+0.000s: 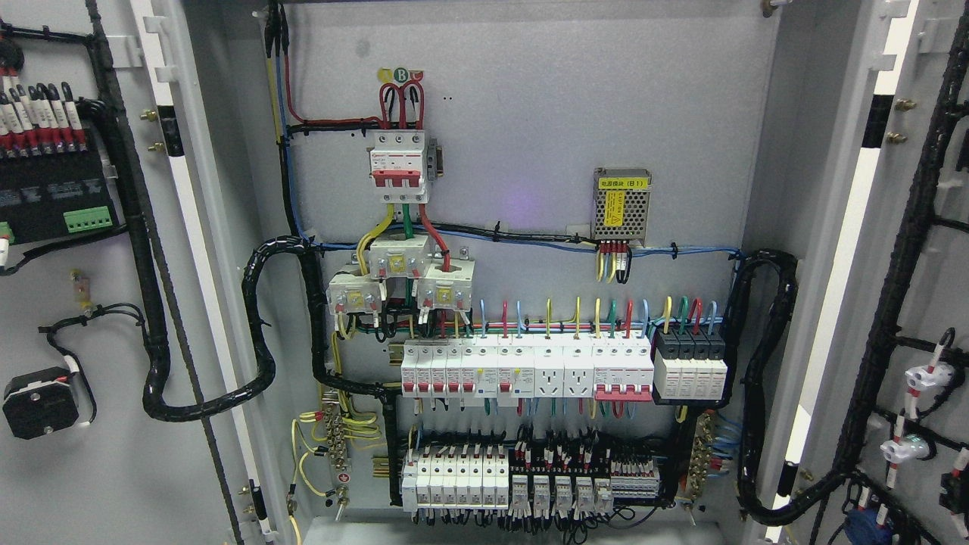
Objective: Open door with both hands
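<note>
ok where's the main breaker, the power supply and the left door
main breaker (398, 166), head view, on its white front face
power supply (622, 203), head view, on its perforated metal cover
left door (83, 484), head view, on a bare grey patch of its inner face

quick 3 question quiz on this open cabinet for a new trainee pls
1. True or false: both cabinet doors, left door and right door, are swung open.
2. What stands top centre on the back panel? A) red-handled main breaker B) a fan C) a padlock
3. Fill in: the meshed power supply carries a ____ label.

Key: 1 true; 2 A; 3 yellow. No robot hand shows.
</note>
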